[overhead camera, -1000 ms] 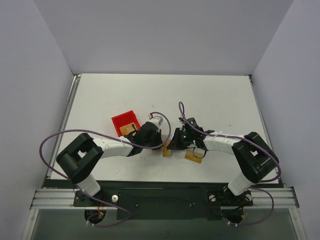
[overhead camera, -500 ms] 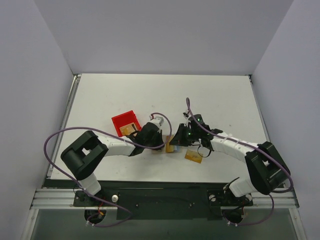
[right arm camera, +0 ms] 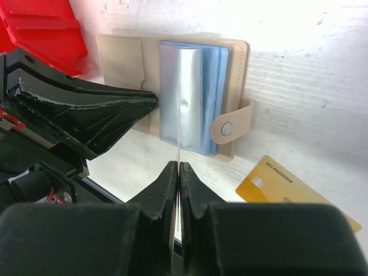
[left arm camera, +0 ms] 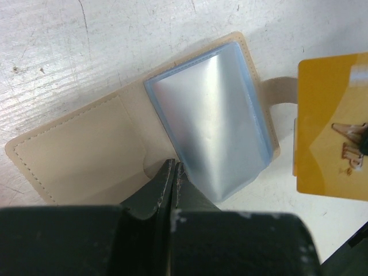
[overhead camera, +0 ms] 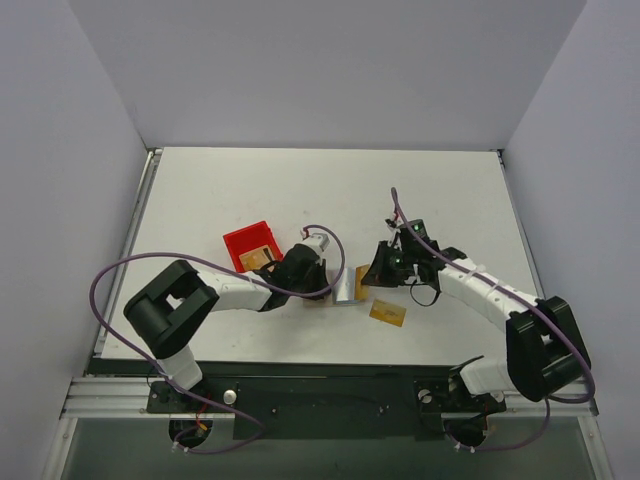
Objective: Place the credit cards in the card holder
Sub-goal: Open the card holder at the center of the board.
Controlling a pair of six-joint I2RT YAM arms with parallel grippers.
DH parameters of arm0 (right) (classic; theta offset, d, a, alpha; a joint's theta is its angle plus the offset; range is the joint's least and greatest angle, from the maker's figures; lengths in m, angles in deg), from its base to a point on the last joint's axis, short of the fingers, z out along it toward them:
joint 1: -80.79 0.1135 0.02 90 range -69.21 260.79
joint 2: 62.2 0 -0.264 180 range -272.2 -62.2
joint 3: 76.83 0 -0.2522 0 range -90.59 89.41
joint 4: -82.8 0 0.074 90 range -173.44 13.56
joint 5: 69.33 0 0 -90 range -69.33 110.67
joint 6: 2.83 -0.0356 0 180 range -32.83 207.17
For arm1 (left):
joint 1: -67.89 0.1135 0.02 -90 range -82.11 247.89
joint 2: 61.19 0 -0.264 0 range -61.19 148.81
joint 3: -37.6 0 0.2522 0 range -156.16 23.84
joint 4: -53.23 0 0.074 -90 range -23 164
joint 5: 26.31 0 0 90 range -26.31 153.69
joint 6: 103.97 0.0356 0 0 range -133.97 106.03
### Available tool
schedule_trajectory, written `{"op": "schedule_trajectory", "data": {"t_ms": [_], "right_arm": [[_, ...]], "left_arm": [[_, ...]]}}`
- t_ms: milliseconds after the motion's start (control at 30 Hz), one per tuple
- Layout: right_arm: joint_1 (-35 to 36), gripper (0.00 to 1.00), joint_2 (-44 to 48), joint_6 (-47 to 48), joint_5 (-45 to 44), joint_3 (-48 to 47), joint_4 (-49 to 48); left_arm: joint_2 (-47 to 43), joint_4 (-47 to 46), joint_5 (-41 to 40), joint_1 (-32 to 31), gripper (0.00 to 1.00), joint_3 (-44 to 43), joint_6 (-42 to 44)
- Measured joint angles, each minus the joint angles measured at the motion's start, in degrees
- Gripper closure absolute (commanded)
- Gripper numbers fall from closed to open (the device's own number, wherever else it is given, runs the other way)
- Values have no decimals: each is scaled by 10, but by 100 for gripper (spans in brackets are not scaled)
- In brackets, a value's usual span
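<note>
left jaws: shut tight, tips on open card holder [left arm camera: 80, 144] | right jaws: clamped on a yellow card [right arm camera: 190, 86] | credit card [right arm camera: 287, 184] just beside it

My robotics lab cell: scuffed white tabletop [overhead camera: 220, 190] walled by plain pale-grey panels [overhead camera: 330, 70], silver aluminium rail [overhead camera: 105, 398] along its near edge.

Credit card [right arm camera: 286, 185], lower right of the right wrist view: small print, the top line starting 'NO'. No other writing is legible.
</note>
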Motion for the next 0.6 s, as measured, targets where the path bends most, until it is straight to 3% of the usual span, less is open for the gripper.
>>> {"op": "schedule_trajectory", "data": {"t_ms": [600], "right_arm": [[-19,100,-57,58,4,-29,46]], "left_arm": [[9,-5,11,0,100,-6,0]]}}
